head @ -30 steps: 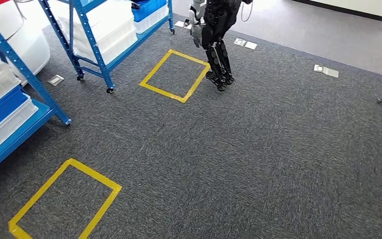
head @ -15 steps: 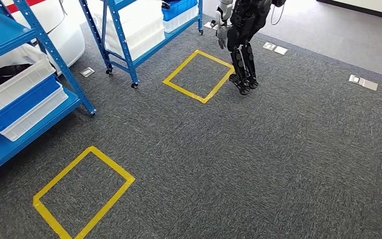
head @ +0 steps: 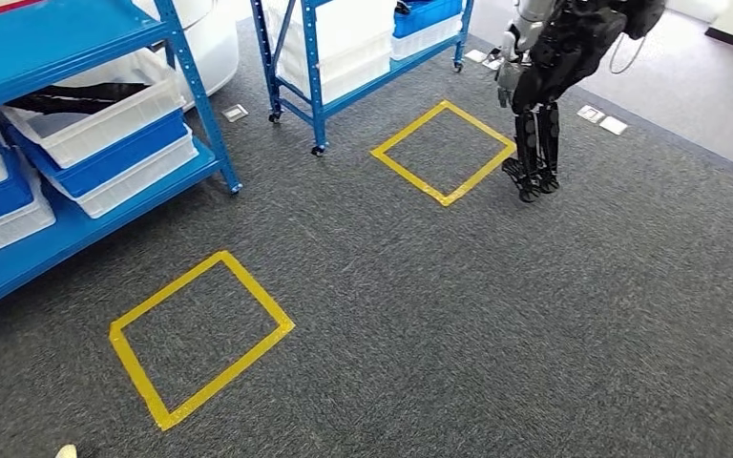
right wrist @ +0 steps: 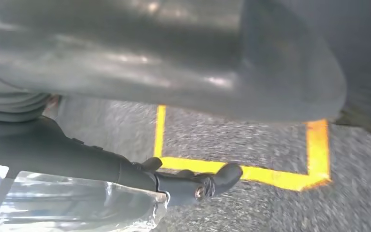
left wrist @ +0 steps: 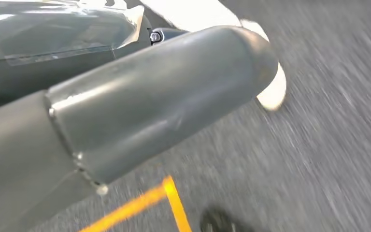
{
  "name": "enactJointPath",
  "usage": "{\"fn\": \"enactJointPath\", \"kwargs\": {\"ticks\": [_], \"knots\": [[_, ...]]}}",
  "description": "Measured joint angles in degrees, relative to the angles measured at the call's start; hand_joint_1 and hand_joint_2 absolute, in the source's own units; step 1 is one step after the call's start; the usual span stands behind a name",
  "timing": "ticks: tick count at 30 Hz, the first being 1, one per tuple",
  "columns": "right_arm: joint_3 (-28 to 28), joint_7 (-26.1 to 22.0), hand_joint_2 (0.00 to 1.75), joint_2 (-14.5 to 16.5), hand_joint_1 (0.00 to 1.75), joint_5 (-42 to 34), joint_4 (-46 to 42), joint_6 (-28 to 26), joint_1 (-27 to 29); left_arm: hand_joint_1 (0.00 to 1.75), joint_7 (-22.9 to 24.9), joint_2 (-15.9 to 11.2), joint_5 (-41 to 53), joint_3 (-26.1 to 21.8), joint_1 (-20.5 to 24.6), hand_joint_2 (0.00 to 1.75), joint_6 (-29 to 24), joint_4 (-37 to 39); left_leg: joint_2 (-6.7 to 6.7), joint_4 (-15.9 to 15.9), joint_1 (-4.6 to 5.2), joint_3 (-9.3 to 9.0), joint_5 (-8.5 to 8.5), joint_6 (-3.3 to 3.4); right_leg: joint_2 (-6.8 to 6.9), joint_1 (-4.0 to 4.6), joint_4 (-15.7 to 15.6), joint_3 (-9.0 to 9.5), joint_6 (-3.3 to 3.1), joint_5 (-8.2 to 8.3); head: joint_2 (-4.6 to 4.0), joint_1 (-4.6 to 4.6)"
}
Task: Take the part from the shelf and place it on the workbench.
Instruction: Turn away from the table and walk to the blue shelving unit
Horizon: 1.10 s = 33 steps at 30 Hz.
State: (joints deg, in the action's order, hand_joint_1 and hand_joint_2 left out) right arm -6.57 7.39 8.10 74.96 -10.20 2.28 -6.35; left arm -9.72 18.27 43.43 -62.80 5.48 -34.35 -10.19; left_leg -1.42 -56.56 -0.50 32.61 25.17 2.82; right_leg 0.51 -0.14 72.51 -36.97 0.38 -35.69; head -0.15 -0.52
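A clear bag covers my right hand's [right wrist: 101, 162] dark fingers [right wrist: 212, 181]. A similar bag [left wrist: 53, 29] covers my left hand's [left wrist: 149, 106] fingers. I cannot tell whether either hand grips. Yellow tape [right wrist: 251, 171] crosses the carpet [right wrist: 222, 140] beyond the right hand.

Two shelves [head: 76, 143], two yellow squares [head: 200, 339]

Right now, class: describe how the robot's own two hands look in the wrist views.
The left hand shows a thick, smooth grey thumb with a rounded tip. The right hand has a glossy grey thumb, a ribbed grey cover and slim darker fingers.
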Motion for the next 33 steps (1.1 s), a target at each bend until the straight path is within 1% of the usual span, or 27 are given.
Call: {"fn": "enactJointPath", "kwargs": {"ticks": [1, 2, 3, 4, 5, 6, 7, 9, 10, 11, 13, 14, 15, 16, 17, 18, 20, 22, 24, 25, 27, 28, 29, 30, 31, 32, 33], "knots": [[0.2, -0.2, 0.00, 0.0, 0.00, 0.4, 0.0, 0.1, 0.0, 0.00, 0.7, 0.1, 0.0, 0.0, -0.1, 0.00, -0.9, 0.0, -0.85, 0.0, -0.02, 0.07, -0.10, -0.10, -0.15, -0.10, 1.0, -0.42, 0.38, 0.01, 0.00, 0.00], [0.5, -0.5, 0.00, -0.1, 0.00, 0.7, 0.0, 0.2, 0.0, 0.00, 0.8, 0.2, -0.5, -0.1, -0.1, 0.00, -0.1, 0.0, -1.72, 0.0, -0.05, 0.08, -0.19, -0.23, -0.31, -0.28, -0.6, 0.40, 0.94, 1.02, 0.00, -0.01], [0.7, -1.0, 0.00, -0.2, 0.00, 0.9, 0.0, 0.2, 0.0, 0.00, 0.2, 0.2, -1.4, -0.3, -0.2, 0.00, 1.9, 0.0, -2.56, -0.1, -0.10, 0.07, -0.28, -0.39, -0.74, -0.56, -4.2, 2.21, 1.57, 2.67, 0.00, 0.00], [0.8, -1.5, 0.00, -0.3, 0.00, 1.1, 0.0, 0.3, -0.1, 0.00, -0.8, 0.2, -2.3, -0.6, -0.2, 0.00, 4.4, 0.0, -3.36, -0.1, -0.10, 0.11, -0.36, -0.61, -1.90, -0.96, -8.7, 4.32, 2.14, 4.36, 0.00, -0.05], [0.9, -2.0, 0.00, -0.3, 0.00, 1.1, 0.0, 0.3, -0.2, 0.00, -1.8, 0.3, -3.0, -0.9, -0.1, 0.00, 6.6, 0.0, -4.11, -0.3, -0.01, 0.19, -0.37, -0.91, -2.87, -1.18, -12.4, 5.96, 2.35, 5.73, 0.00, -0.07], [1.0, -2.3, 0.00, -0.3, 0.00, 1.2, 0.0, 0.4, -0.3, 0.00, -2.3, 0.4, -3.3, -1.2, -0.1, 0.00, 8.1, 0.0, -4.67, -0.4, 0.09, 0.32, -0.37, -1.22, -3.64, -1.28, -14.7, 6.91, 2.26, 6.47, 0.00, -0.07], [1.2, -2.6, 0.00, -0.3, 0.00, 1.3, 0.0, 0.4, -0.4, 0.00, -2.6, 0.5, -3.4, -1.3, -0.1, 0.00, 9.2, 0.0, -5.13, -0.5, 0.13, 0.47, -0.35, -1.58, -4.04, -1.18, -15.6, 7.22, 1.90, 6.71, 0.00, -0.05], [1.3, -2.7, 0.00, -0.4, 0.00, 1.3, 0.0, 0.6, -0.6, 0.00, -2.6, 0.5, -3.4, -1.5, -0.2, 0.00, 11.6, 0.0, -5.69, -0.5, -0.06, 0.80, -0.41, -2.26, -3.00, -1.01, -15.6, 7.42, 0.90, 6.96, 0.00, 0.03], [1.4, -2.5, 0.00, -0.4, 0.00, 1.3, 0.0, 0.7, -0.6, 0.00, -2.5, 0.5, -3.3, -1.5, -0.3, 0.00, 12.7, 0.0, -4.90, -1.0, -0.13, 1.11, -0.09, -2.54, -2.47, -1.07, -15.7, 7.52, 0.46, 7.13, 0.00, 0.05], [1.4, -2.1, 0.00, -0.4, 0.00, 1.2, 0.0, 0.7, -0.7, 0.00, -2.3, 0.5, -3.3, -1.5, -0.3, 0.00, 13.6, 0.0, -3.52, -2.3, -0.15, 1.75, 0.83, -2.77, -1.82, -1.17, -15.7, 7.60, 0.01, 7.29, 0.00, 0.24], [1.4, -1.0, 0.00, -0.5, 0.00, 1.1, 0.0, 0.8, -0.7, 0.00, -1.6, 0.4, -3.1, -1.5, -0.3, 0.00, 14.8, 0.0, -0.16, -8.3, -0.09, 4.47, 4.49, -3.06, -0.38, -0.97, -15.7, 7.57, -0.65, 7.34, 0.00, 0.66], [1.4, -0.5, 0.00, -0.5, 0.00, 1.0, 0.0, 0.8, -0.6, 0.00, -1.0, 0.3, -3.0, -1.5, -0.3, 0.00, 15.3, 0.0, 0.65, -12.3, -0.13, 6.30, 6.43, -3.17, 0.48, -0.76, -15.7, 7.56, -0.87, 7.26, 0.00, 0.83], [1.4, -0.1, 0.00, -0.6, 0.00, 0.9, 0.0, 0.9, -0.5, 0.00, -0.4, 0.3, -2.8, -1.5, -0.3, 0.00, 15.8, 0.0, 1.01, -15.5, -0.15, 7.79, 7.65, -3.22, 1.34, -0.56, -15.7, 7.56, -0.99, 7.18, 0.00, 0.85], [1.4, 0.1, 0.00, -0.6, 0.00, 0.7, 0.0, 0.9, -0.5, 0.00, 0.0, 0.2, -2.7, -1.5, -0.3, 0.00, 16.4, 0.0, 1.17, -17.0, -0.16, 8.48, 7.82, -3.21, 2.16, -0.40, -15.7, 7.57, -1.11, 7.09, 0.00, 0.85], [1.4, 0.2, 0.00, -0.6, 0.00, 0.5, 0.0, 0.9, -0.6, 0.00, 0.2, 0.2, -2.7, -1.5, -0.4, 0.00, 17.1, 0.0, 1.33, -16.2, -0.15, 8.01, 6.90, -3.12, 2.90, -0.29, -15.7, 7.64, -1.20, 7.00, 0.00, 0.86], [1.4, 0.3, 0.00, -0.6, 0.00, 0.3, 0.0, 0.9, -0.6, 0.00, 0.3, 0.1, -2.7, -1.5, -0.4, 0.00, 18.0, 0.0, 1.72, -13.4, -0.11, 6.46, 5.18, -2.92, 3.58, -0.19, -15.7, 7.77, -1.25, 6.88, 0.00, 0.87], [1.3, 0.5, 0.00, -0.6, 0.00, -0.2, 0.0, 0.9, -0.7, 0.00, 0.2, 0.0, -2.6, -1.5, -0.3, 0.00, 19.7, 0.0, 4.26, -5.5, 0.21, 2.25, 2.05, -2.22, 4.77, 0.20, -15.7, 8.12, -1.11, 6.56, 0.00, 0.82], [1.0, 1.1, 0.00, -0.5, 0.00, -0.6, 0.0, 0.7, -0.8, 0.00, 0.1, 0.0, -2.4, -1.5, -0.2, 0.00, 20.7, 0.0, 5.98, -1.6, 0.71, 0.35, 1.13, -1.58, 5.75, 0.54, -15.7, 8.31, -0.72, 6.29, 0.00, 0.74], [0.7, 1.4, 0.00, -0.4, 0.00, -0.9, 0.0, 0.7, -0.9, 0.00, 0.1, -0.1, -2.1, -1.5, -0.2, 0.00, 21.2, 0.0, 4.81, -1.3, 0.91, 0.52, 0.99, -1.12, 6.79, 0.72, -15.8, 8.50, -0.26, 6.17, 0.00, 0.72], [0.6, 1.5, 0.00, -0.3, 0.00, -1.0, 0.0, 0.6, -0.9, 0.00, 0.1, -0.1, -2.1, -1.5, -0.2, 0.00, 21.4, 0.0, 4.10, -1.0, 0.78, 0.45, 0.73, -0.84, 6.41, 0.68, -15.6, 8.48, 0.02, 5.91, 0.00, 0.69], [0.4, 1.5, 0.00, -0.2, 0.00, -1.2, -0.1, 0.6, -0.9, 0.00, 0.1, -0.1, -2.1, -1.5, -0.2, 0.00, 21.6, 0.0, 2.64, -0.4, 0.26, 0.27, 0.07, -0.15, 3.45, 0.53, -12.5, 7.17, 0.14, 4.03, 0.00, 0.58], [0.4, 1.5, 0.00, -0.2, 0.00, -1.2, -0.1, 0.6, -0.8, 0.00, 0.1, -0.1, -2.1, -1.5, -0.1, 0.00, 21.7, 0.0, 1.89, -0.2, 0.09, 0.32, -0.13, 0.06, 1.50, 0.21, -9.2, 5.60, 0.02, 2.45, 0.00, 0.50], [0.4, 1.5, 0.00, -0.3, 0.00, -1.3, -0.1, 0.5, -0.7, 0.00, 0.2, -0.1, -2.1, -1.5, -0.1, 0.00, 21.7, 0.0, 1.05, -0.2, 0.01, 0.44, -0.25, 0.21, 0.35, 0.05, -5.2, 3.73, -0.12, 0.79, 0.00, 0.43], [0.3, 1.5, 0.00, -0.3, 0.00, -1.3, 0.0, 0.5, -0.5, 0.00, 0.2, -0.1, -2.1, -1.5, -0.1, 0.00, 21.7, 0.0, 0.12, -0.2, 0.01, 0.54, -0.31, 0.22, -0.11, -0.16, -1.6, 1.99, -0.03, -0.41, 0.00, 0.38], [0.2, 1.5, 0.00, -0.3, 0.00, -1.4, 0.0, 0.5, -0.4, 0.00, 0.4, -0.1, -2.0, -1.5, -0.1, 0.00, 21.8, 0.0, -0.84, -0.3, -0.01, 0.59, -0.36, 0.18, -0.24, -0.37, 0.3, 0.97, 0.34, -0.77, 0.00, 0.39], [0.1, 1.6, 0.00, -0.4, 0.00, -1.5, 0.0, 0.5, -0.3, 0.00, 0.5, -0.1, -1.9, -1.5, -0.2, 0.00, 21.8, 0.0, -1.79, -0.3, -0.04, 0.60, -0.42, 0.07, -0.33, -0.61, 0.0, 0.97, 0.96, -0.13, 0.00, 0.38], [-0.1, 1.6, 0.00, -0.5, 0.00, -1.7, 0.0, 0.5, -0.2, 0.00, 0.6, -0.1, -1.8, -1.5, -0.3, 0.00, 22.0, 0.0, -2.72, -0.4, -0.11, 0.60, -0.46, -0.07, -0.54, -0.92, -2.5, 2.04, 1.70, 1.34, 0.00, 0.39]]}}
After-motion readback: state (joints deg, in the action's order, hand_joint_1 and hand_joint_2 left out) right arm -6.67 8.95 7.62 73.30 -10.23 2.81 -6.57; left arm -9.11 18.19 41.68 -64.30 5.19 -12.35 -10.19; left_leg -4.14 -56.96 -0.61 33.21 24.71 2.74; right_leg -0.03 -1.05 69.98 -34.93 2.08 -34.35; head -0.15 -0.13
